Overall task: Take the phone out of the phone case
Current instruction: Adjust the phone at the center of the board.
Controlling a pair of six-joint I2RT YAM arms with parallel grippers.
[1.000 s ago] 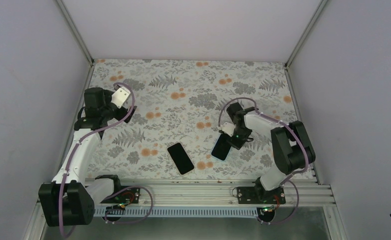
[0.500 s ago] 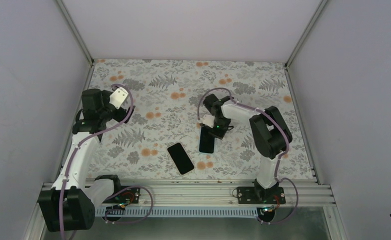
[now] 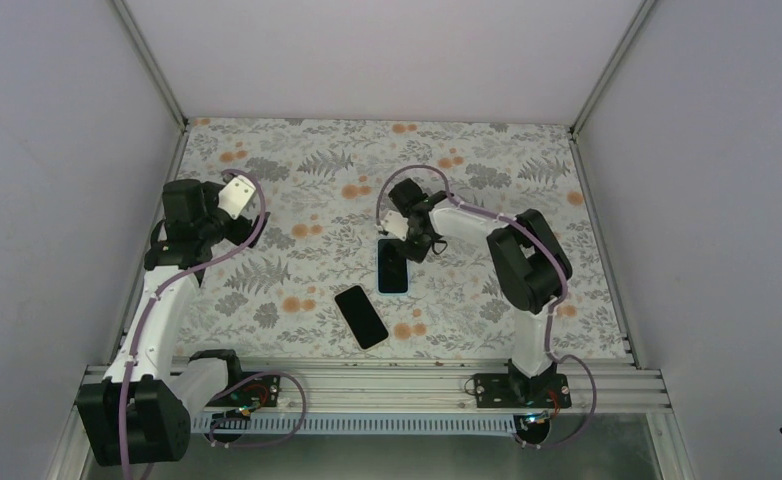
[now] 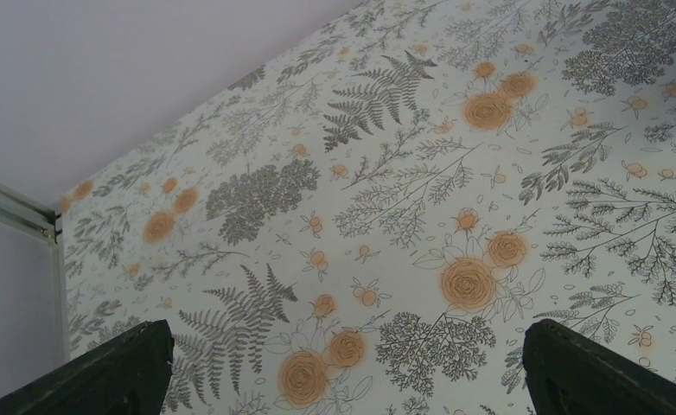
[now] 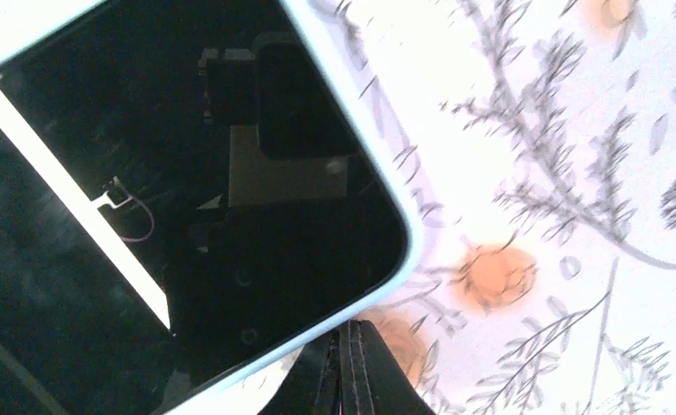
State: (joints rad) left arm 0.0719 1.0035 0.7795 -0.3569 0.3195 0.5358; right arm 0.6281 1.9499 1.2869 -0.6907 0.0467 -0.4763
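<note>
The phone (image 3: 392, 266) lies screen up on the floral mat, inside the light-blue phone case, whose rim (image 5: 391, 186) frames the glossy black screen (image 5: 188, 216) in the right wrist view. My right gripper (image 3: 408, 240) is at the phone's far end. Its fingers are pressed together, and the tip (image 5: 345, 363) touches the case's rim near a corner with nothing between the jaws. My left gripper (image 3: 252, 215) hovers at the far left, open and empty. Its two dark fingertips (image 4: 118, 372) are wide apart over bare mat.
A plain black-screened phone (image 3: 360, 316) lies slanted on the mat just left of and nearer than the cased phone. Grey walls enclose the mat on three sides. An aluminium rail (image 3: 367, 380) runs along the near edge.
My right arm has swept to the left. The cased phone has slid left with it and turned from slanted to nearly straight. The left arm has barely moved.
</note>
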